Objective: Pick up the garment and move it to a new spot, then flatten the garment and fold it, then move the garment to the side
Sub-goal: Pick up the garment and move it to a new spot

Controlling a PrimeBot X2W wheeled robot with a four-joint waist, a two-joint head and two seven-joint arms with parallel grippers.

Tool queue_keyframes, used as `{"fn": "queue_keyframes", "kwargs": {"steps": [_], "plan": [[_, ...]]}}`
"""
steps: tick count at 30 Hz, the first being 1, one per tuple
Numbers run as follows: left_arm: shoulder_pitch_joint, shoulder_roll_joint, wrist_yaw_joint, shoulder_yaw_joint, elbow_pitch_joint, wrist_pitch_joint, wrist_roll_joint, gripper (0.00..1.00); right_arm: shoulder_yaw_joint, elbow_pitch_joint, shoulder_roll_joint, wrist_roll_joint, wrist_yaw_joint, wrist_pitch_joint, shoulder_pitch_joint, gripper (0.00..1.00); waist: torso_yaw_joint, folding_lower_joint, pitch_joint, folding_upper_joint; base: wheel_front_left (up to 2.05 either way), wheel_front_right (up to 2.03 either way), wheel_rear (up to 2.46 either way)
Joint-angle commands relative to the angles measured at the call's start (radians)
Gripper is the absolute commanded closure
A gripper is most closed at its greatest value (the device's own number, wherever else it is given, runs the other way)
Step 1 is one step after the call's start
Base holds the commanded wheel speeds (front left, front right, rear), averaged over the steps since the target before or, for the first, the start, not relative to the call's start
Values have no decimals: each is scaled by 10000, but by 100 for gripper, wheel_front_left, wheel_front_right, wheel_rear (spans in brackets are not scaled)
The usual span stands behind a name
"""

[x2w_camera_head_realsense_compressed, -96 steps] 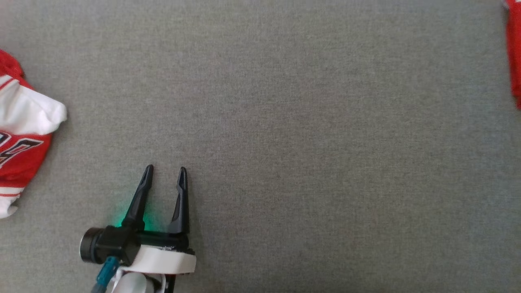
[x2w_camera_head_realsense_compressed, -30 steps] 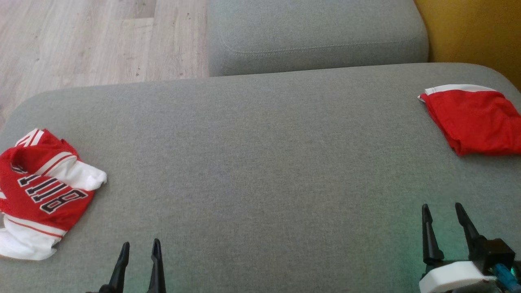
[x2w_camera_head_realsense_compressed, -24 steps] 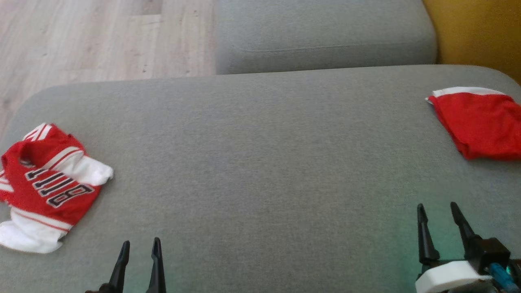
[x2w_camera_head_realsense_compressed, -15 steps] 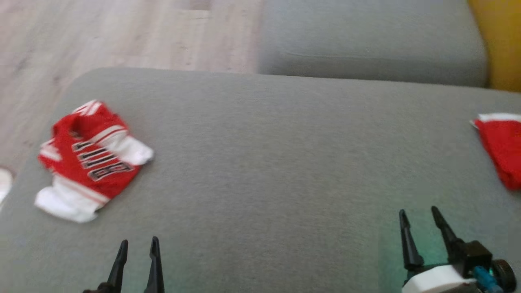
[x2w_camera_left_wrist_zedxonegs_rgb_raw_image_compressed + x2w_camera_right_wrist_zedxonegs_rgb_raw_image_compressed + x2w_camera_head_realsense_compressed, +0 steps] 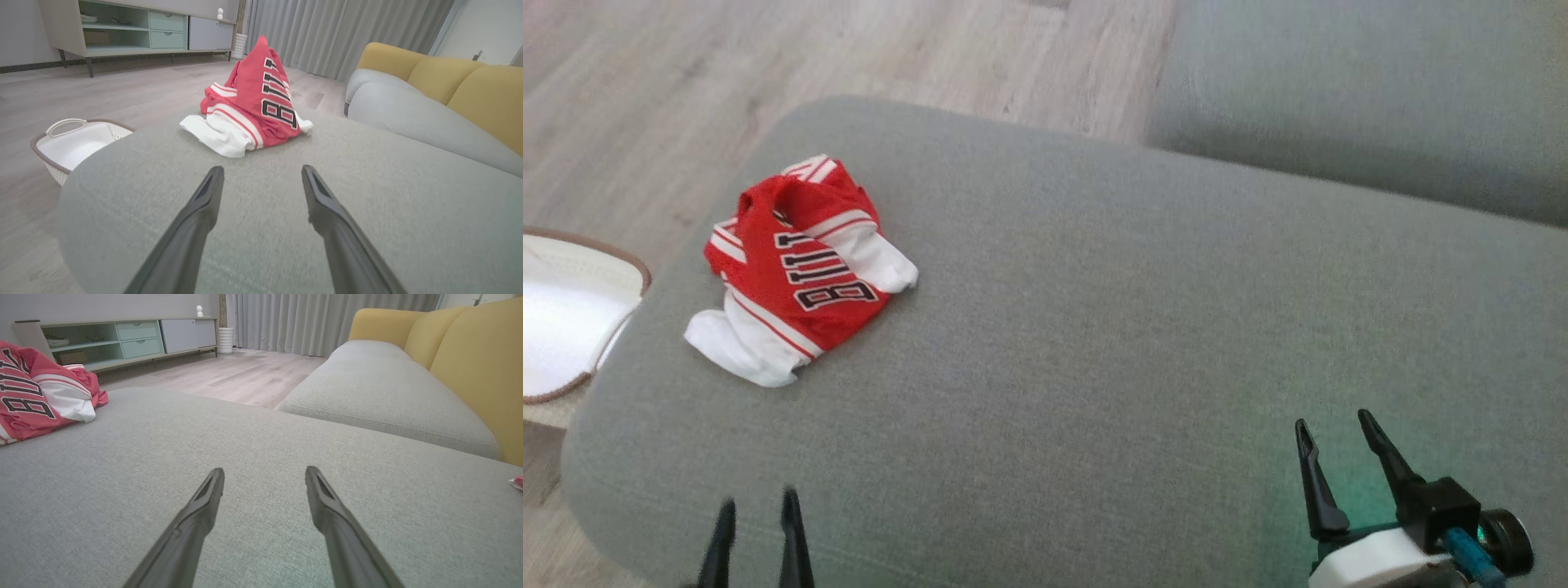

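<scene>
Turned the head view leftward within the last second, without shifting any cloth: same crumple, same lie on the grey ottoman (image 5: 1094, 343). Brought the garment (image 5: 796, 278) from the 9 o'clock edge of that view to about 10 o'clock, well inside the frame, and dropped a folded red piece off the 3 o'clock edge. Uncovered a white basket (image 5: 572, 269) with a brown rim on the wood floor (image 5: 645, 98) at 9 o'clock, just beside the ottoman's end. Reads as lining up on the heap for the pick-up. No lifting, flattening or folding done yet, so right at the start of the task.

Holding nothing in the left pincer (image 5: 757, 498): fully parted, low at 7 o'clock, aimed toward 12, with the garment ahead in the left wrist view and bare upholstery between. Likewise empty and fully parted at the right pincer (image 5: 1332, 418), down at 4 o'clock, well apart from the garment, seen at 9 o'clock in the right wrist view. Probably a job for the left pincer, being nearer.

Printed across the red panel in black block capitals edged white: a clear "B" and "U", then two upright strokes, perhaps L's, with the remainder lost in a fold. No maker's mark or tag legible. Otherwise white panels and red-and-white stripe trim.
</scene>
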Motion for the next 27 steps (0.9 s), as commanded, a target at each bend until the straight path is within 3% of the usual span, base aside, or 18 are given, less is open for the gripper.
{"fn": "queue_keyframes", "kwargs": {"steps": [1,4,9,13,21,24,27], "plan": [[-1096,-17,1,423,-485,-53,-110,0,162,-342,-80,-206,75,-133,-575,0,-332,1,745,0,0,0,0],[-1771,74,-18,521,-548,53,-283,0,53,-456,-80,-463,75,-133,-746,0,-439,1,1370,0,0,0,0],[-4365,1007,-66,884,-507,956,-574,0,-115,-687,-106,-1124,75,-133,-1146,0,-678,1,2781,0,0,0,0],[-6279,1627,46,1170,343,2087,-878,0,-208,-787,-231,-1303,75,-133,-1322,0,-976,1,3401,0,0,0,0],[-8293,2421,989,1185,2968,4625,-680,0,-57,-846,-276,-1213,75,-133,-1397,0,-1719,1,3635,0,0,0,0],[-8652,2670,1411,1277,3968,4831,-522,0,68,-874,-263,-1167,75,-133,-1458,0,-2001,1,3721,0,0,0,0],[-8845,2831,1534,1290,5136,5060,-506,0,210,-861,-258,-1148,75,-133,-1534,0,-2271,1,3841,0,0,0,0]]}}
